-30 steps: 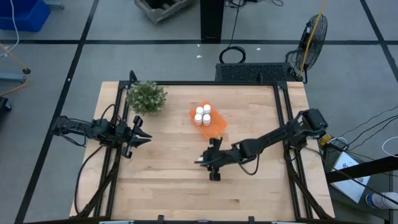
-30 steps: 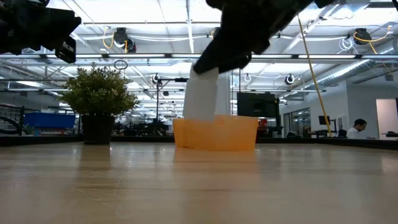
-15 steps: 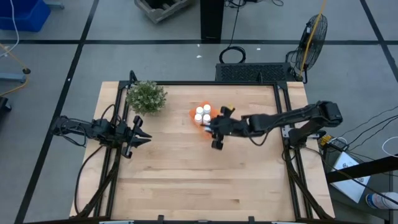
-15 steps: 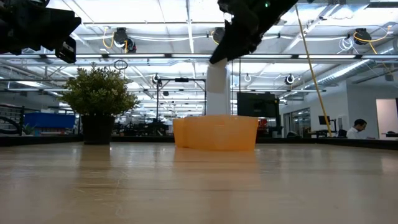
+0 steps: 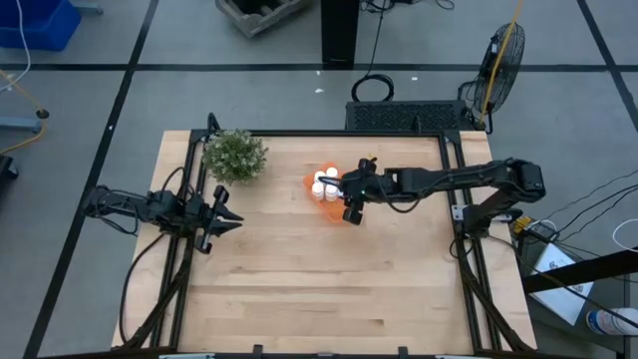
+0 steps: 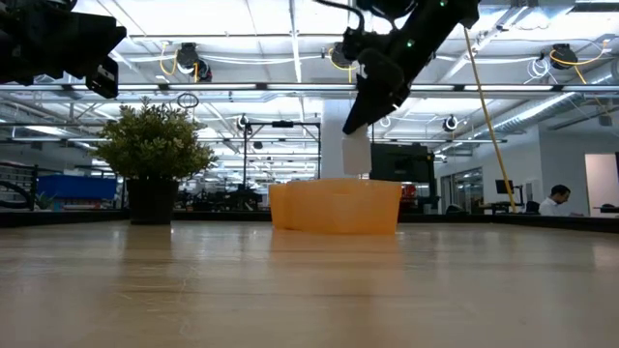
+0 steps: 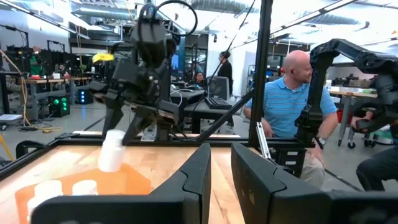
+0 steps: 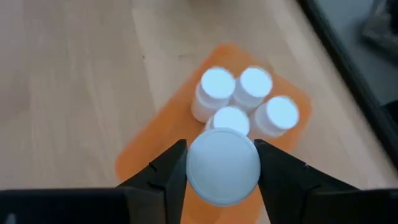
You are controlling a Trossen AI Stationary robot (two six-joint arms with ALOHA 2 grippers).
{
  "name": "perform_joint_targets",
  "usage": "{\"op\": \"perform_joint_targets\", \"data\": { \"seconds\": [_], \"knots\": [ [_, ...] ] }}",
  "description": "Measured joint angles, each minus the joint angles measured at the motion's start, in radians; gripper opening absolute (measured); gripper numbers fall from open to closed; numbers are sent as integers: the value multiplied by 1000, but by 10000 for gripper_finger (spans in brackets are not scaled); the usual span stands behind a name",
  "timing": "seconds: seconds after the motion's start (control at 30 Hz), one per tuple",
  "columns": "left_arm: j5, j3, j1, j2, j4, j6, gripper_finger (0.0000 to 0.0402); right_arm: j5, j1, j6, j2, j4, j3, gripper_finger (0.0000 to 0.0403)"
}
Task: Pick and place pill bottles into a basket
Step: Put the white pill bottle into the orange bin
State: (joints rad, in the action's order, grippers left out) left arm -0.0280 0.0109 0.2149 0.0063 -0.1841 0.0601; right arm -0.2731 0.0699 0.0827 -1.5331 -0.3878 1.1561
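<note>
My right gripper (image 5: 349, 195) is shut on a white pill bottle (image 8: 224, 165) and hangs over the orange basket (image 5: 339, 206) in the middle of the table. The bottle also shows in the low view (image 6: 356, 153) above the basket (image 6: 336, 206). Several more white bottles (image 8: 242, 99) stand upright on the basket's floor. My left gripper (image 5: 223, 212) is open and empty at the table's left side, near the plant. My right gripper pinches the bottle's upper end (image 8: 194, 169) between its two fingers (image 8: 166, 173), one on each side. The fingers come from above, pointing down. The bottle hangs upright below them (image 6: 356, 155), lifted clear above the basket's near right part.
A green potted plant (image 5: 234, 157) stands at the far left of the table. A black frame (image 5: 454, 189) runs along the table's sides. A person in a blue shirt (image 7: 292, 106) sits beyond the table. Bare wood (image 5: 299, 289) lies in front of the basket.
My right gripper has carried the bottle from the near middle of the table toward the far edge and now hangs over the basket. The bottle has stayed upright and clear of the table, and the gripper has stayed shut on it.
</note>
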Motion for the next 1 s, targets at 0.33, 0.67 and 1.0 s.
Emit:
{"op": "perform_joint_targets", "data": {
  "seconds": [0.33,0.67,1.0],
  "knots": [
    [0,0,0,0,0,0,67,68,35,47,-6,106,-104,153],
    [0,0,0,0,0,0,67,66,36,89,-6,215,-216,157],
    [0,0,0,0,0,0,67,68,46,89,-71,283,-230,162]
  ]
}}
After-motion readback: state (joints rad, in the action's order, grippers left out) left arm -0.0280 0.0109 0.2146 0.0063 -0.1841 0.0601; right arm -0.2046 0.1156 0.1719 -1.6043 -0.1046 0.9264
